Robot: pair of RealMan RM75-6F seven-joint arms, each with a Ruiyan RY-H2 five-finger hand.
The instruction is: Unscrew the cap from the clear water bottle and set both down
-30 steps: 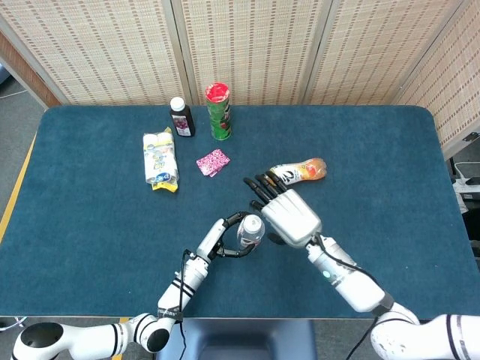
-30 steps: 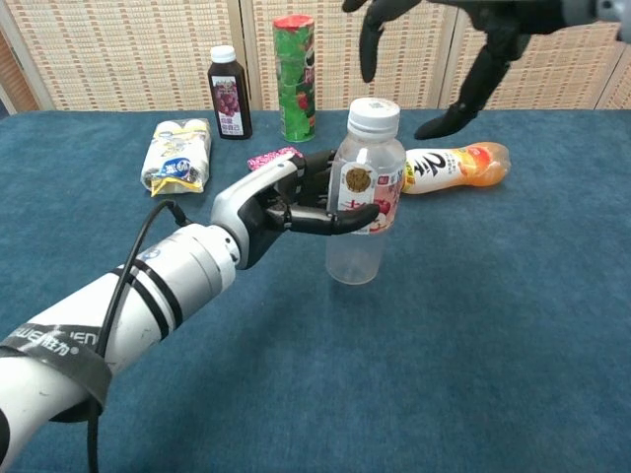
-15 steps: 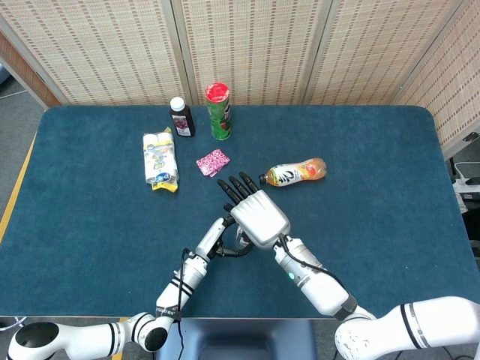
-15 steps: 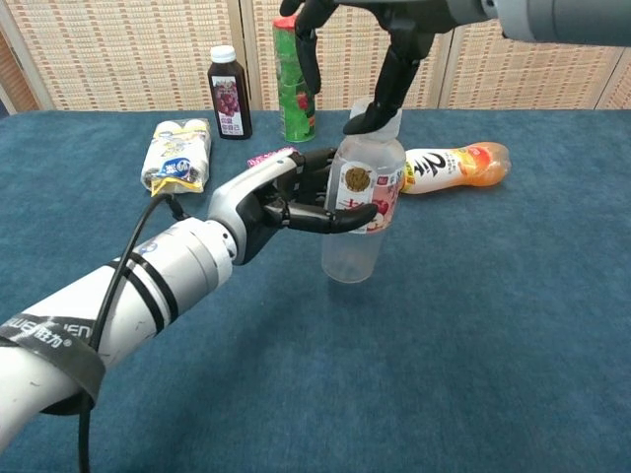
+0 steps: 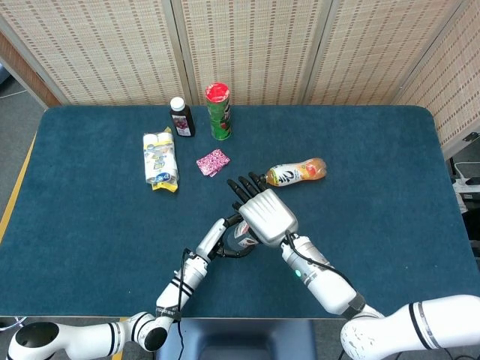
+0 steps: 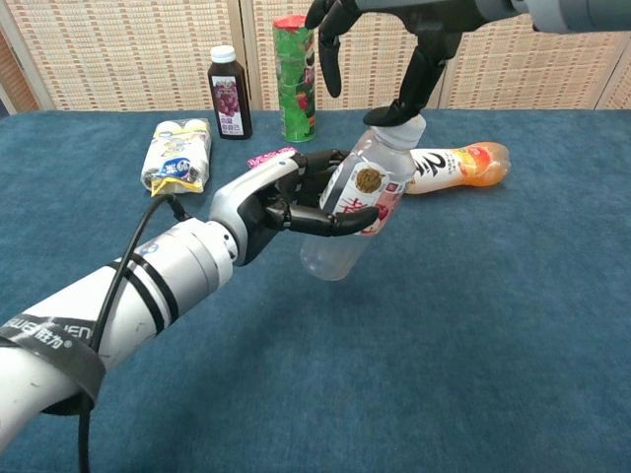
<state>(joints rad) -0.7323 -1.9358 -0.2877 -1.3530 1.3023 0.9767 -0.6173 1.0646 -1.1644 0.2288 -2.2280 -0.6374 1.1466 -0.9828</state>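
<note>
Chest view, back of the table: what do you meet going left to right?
White snack packet → dark juice bottle → green canister → orange drink bottle lying on its side.

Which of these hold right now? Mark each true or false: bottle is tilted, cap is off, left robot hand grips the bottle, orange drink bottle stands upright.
1. The clear water bottle is tilted. True.
2. Its cap is off. False: it sits on the neck.
3. The left robot hand grips the bottle's body. True.
4. The orange drink bottle stands upright. False: it lies on its side.
5. The right robot hand rests on the table. False: it is above, a finger at the cap.
</note>
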